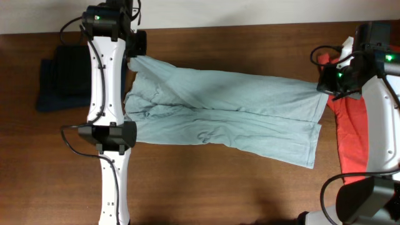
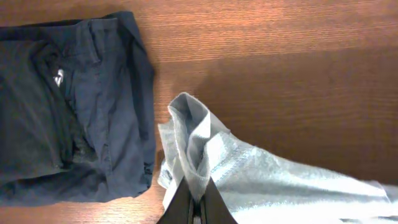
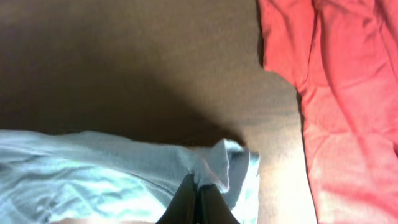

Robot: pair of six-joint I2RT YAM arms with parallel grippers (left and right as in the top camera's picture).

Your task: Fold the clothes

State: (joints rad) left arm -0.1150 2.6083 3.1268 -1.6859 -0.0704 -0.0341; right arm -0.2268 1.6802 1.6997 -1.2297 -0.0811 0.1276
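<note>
The pale grey-blue pair of trousers [image 1: 225, 112] is found spread lengthwise across the middle of the bench [image 1: 219, 194], its long edges running left to right and its left portion creased and gathered.

The left claw [image 2: 198, 196] is seen closed on a bunched corner of those trousers at the far left end; a fold of pale cloth is pinched between the two dark fingers, and the fabric is drawn up into a small peak at the grip. In the overhead view this corner is pulled out from the body of the garment toward the back of the bench.

The right claw [image 3: 199, 193] is likewise closed on the trousers, at the far right corner of a leg, where a rolled hem is gripped between the fingers. The garment is thus held at both ends.

The dark navy pieces [image 2: 68, 112] are recorded as a folded pile at the left end of the bench, just beside the left grip but apart from the pale cloth.

The red-orange T-shirt [image 3: 336, 93] lies flat at the right end, close to the pale garment's right edge; bare wood shows between the two in the right wrist view.
</note>
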